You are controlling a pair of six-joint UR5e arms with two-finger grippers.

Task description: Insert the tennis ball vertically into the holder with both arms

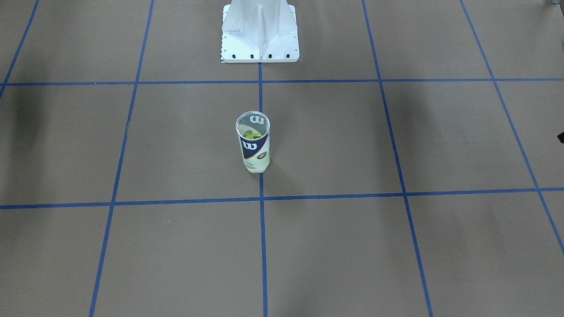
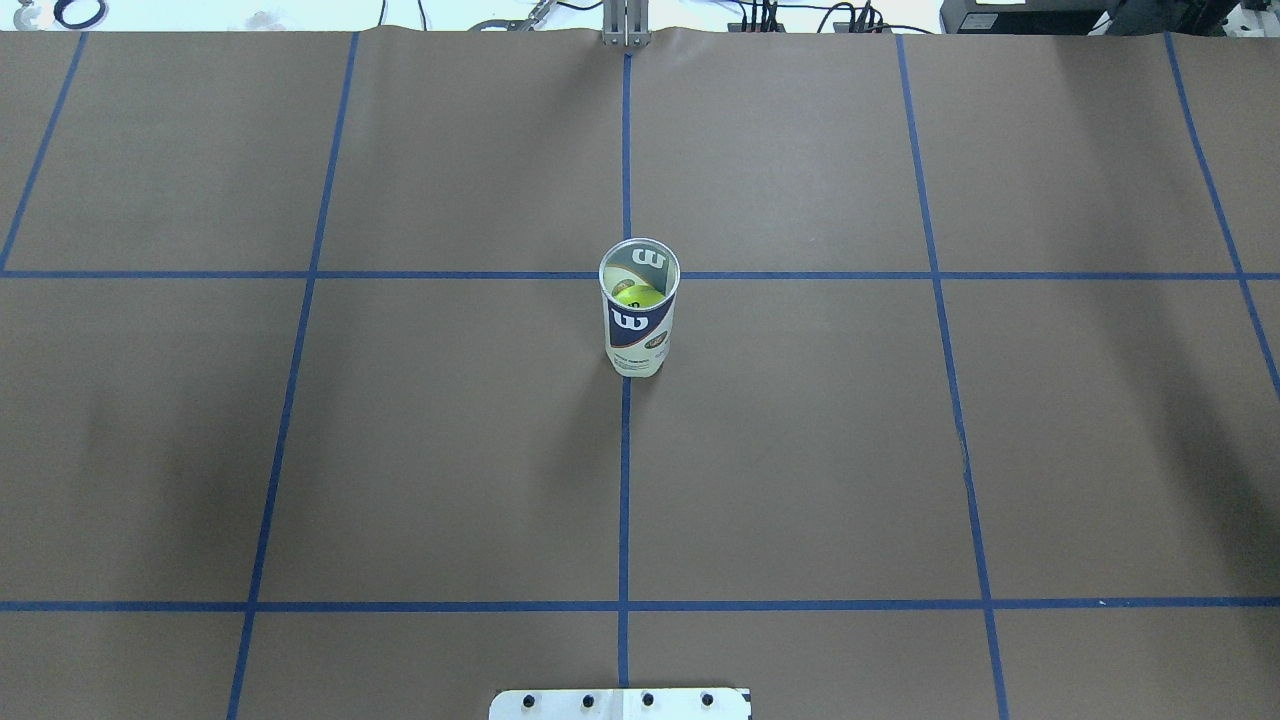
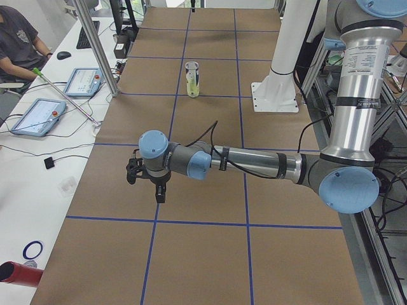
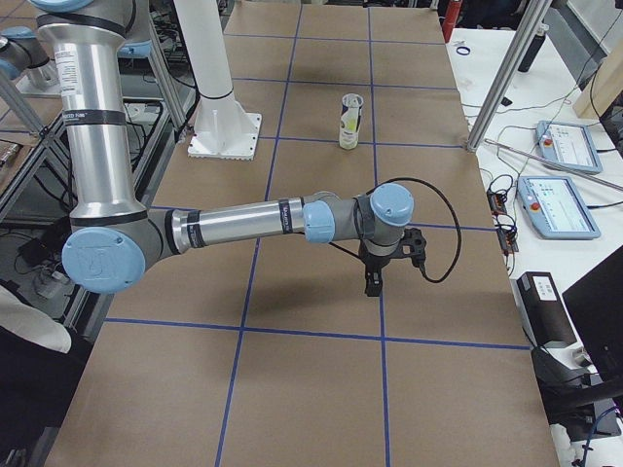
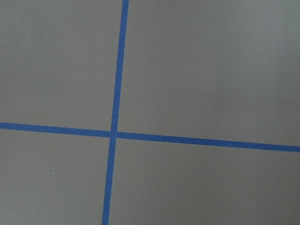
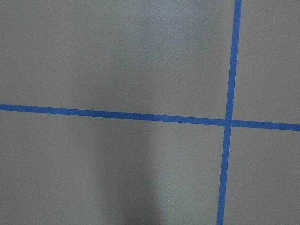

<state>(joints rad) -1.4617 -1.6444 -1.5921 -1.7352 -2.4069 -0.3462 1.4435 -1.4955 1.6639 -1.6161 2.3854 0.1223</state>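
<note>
The holder [image 1: 253,143], a clear can with a navy and white "W" label, stands upright at the table's middle, and also shows in the overhead view [image 2: 640,310] and both side views [image 3: 193,79] [image 4: 349,122]. A yellow-green tennis ball [image 2: 637,295] lies inside it, seen through the open top. My left gripper [image 3: 159,190] hangs over the table far from the can, near the table's end. My right gripper [image 4: 373,282] hangs the same way at the other end. Both show only in the side views, so I cannot tell if they are open or shut. The wrist views show only brown table and blue tape.
The white pedestal base [image 1: 260,35] stands behind the can on the robot's side, also in the overhead view [image 2: 620,703]. Blue tape lines [image 5: 115,133] grid the brown table. An operator [image 3: 19,38] and control tablets [image 3: 38,117] sit beside the table's long edge.
</note>
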